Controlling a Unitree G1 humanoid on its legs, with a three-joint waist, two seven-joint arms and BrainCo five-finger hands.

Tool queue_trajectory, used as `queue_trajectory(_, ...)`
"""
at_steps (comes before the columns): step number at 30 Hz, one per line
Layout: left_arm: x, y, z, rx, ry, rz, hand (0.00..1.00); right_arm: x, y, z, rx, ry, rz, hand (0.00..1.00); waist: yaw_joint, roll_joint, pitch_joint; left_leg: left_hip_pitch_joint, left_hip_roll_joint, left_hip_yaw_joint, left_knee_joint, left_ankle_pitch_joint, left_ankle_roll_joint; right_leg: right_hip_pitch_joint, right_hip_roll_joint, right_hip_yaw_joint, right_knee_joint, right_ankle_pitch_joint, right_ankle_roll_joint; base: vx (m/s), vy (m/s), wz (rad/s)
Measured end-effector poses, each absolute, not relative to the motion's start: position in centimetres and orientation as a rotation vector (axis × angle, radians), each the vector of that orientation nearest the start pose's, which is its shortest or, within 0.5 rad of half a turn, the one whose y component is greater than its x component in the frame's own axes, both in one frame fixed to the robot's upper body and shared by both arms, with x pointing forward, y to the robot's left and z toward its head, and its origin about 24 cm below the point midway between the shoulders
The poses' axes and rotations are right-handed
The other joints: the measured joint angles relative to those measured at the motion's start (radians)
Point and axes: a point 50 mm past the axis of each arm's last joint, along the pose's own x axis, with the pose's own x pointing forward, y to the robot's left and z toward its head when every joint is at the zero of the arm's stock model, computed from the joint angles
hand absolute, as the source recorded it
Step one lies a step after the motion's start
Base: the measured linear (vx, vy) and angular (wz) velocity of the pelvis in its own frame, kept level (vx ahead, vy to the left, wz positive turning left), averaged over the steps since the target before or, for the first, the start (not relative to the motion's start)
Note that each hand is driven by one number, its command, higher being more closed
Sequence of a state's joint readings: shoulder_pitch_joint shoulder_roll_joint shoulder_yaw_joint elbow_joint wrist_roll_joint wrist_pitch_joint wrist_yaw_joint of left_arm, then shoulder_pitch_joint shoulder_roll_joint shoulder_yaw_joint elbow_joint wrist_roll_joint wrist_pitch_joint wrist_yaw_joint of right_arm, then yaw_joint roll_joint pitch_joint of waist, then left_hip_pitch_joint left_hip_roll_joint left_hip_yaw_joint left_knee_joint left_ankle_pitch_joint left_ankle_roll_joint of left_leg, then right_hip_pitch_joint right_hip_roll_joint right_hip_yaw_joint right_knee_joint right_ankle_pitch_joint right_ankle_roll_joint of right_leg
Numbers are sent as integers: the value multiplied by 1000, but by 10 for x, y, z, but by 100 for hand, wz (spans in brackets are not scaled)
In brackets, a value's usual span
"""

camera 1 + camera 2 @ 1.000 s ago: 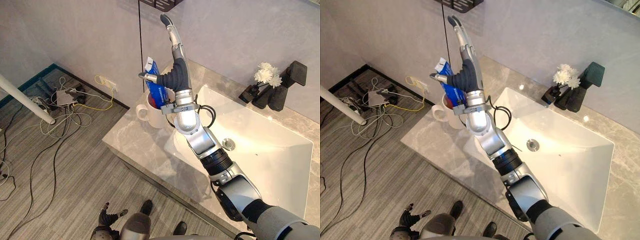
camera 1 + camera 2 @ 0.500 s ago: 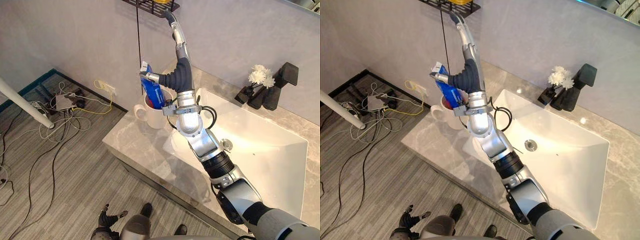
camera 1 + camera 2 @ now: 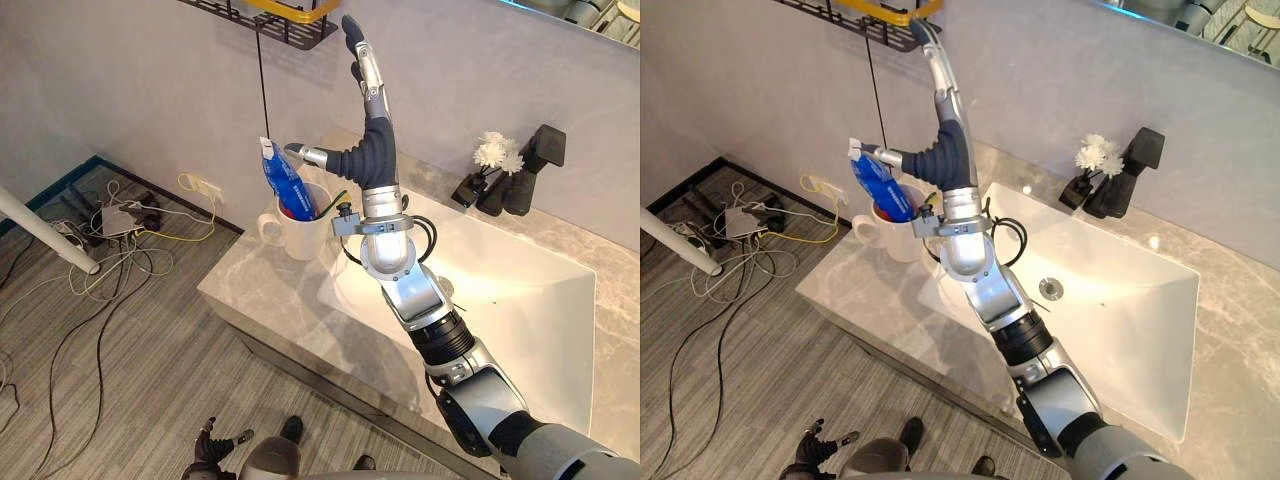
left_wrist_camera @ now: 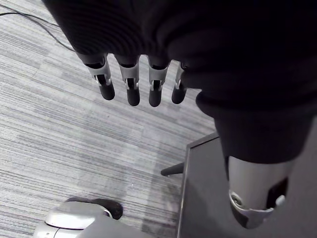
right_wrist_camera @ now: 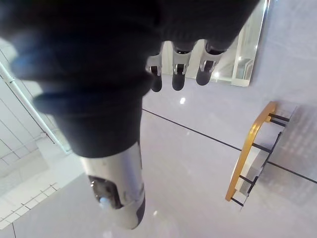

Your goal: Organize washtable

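Observation:
A blue toothpaste tube [image 3: 281,178] stands leaning in a white mug [image 3: 297,227] at the left end of the marble counter [image 3: 262,291]. My right hand [image 3: 371,152] is raised just right of the mug, open. Its fingers [image 5: 179,75] point straight up at a black wire shelf [image 3: 262,14] on the wall. Its thumb reaches sideways to the tube's upper end; I cannot tell whether it touches. My left hand [image 4: 130,85] hangs low over the floor with relaxed, empty fingers.
A white basin [image 3: 523,305] is set into the counter right of the mug. A black tap [image 3: 537,166] and a small vase of white flowers [image 3: 495,153] stand behind it. The shelf has a yellow front rail and carries a white item [image 3: 876,10]. Cables lie on the floor at the left [image 3: 120,215].
The camera has tilted up, bringing the wall shelf into view. My right hand has shifted slightly right of the mug, and the tube now shows clear of the hand, leaning left.

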State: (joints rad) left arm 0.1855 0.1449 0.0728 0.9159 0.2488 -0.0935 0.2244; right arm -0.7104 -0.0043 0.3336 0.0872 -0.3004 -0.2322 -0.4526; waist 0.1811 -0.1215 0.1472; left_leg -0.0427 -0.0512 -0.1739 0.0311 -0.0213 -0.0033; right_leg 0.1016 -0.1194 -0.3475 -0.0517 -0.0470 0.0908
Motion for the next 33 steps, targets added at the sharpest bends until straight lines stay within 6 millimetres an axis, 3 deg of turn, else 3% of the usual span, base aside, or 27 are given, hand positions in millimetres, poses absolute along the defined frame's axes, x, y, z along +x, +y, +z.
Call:
queue_trajectory(10, 85, 227, -147, 422, 983, 222, 0, 292, -41, 245, -214, -1007, 83, 0, -10, 6, -13, 12, 2, 20, -4, 0, 0, -1, -2, 21, 7, 0, 0, -5, 15, -5)
queue_trajectory(13, 83, 227, -147, 420, 989, 219, 0, 289, -56, 252, -292, -1059, 113, 0, -12, 6, -18, 24, 5, 31, -13, 1, 1, -1, -2, 32, 14, 0, 0, -22, 25, -11)
queue_trajectory(19, 71, 230, -150, 410, 1034, 206, 0, 258, -84, 279, -448, -1273, 225, 0, -64, 5, -36, 44, 9, 56, -29, 2, 3, -3, -2, 59, 16, 0, 0, -7, 16, -13)
queue_trajectory(22, 69, 231, -151, 405, 1043, 191, 0, 241, -106, 293, -535, -1370, 219, 0, -89, 4, -41, 54, 14, 70, -38, 2, 3, -3, 0, 75, 16, 1, 0, 1, 4, -17)
queue_trajectory(25, 65, 231, -153, 396, 1062, 176, 0, 226, -141, 304, -634, -1431, 94, 0, -106, 5, -56, 58, 18, 89, -52, 3, 4, -15, 2, 95, 17, 1, 0, 7, 9, -18)
queue_trajectory(30, 63, 230, -154, 377, 1063, 158, 0, 202, -209, 323, -753, -1467, -299, 0, -161, 13, -70, 84, 21, 123, -70, 2, 5, -18, 1, 133, 23, 2, 1, 9, 13, -21)
queue_trajectory(31, 63, 230, -154, 377, 1062, 159, 0, 199, -216, 324, -758, -1469, -343, 0, -168, 14, -71, 86, 21, 123, -71, 2, 5, -18, 1, 135, 24, 2, 1, -17, 2, -19)
queue_trajectory(33, 63, 229, -154, 371, 1058, 158, 0, 182, -249, 323, -785, -1448, -531, 0, -185, 19, -79, 94, 23, 136, -79, 2, 5, -24, 1, 149, 29, 2, 1, -26, 1, -17)
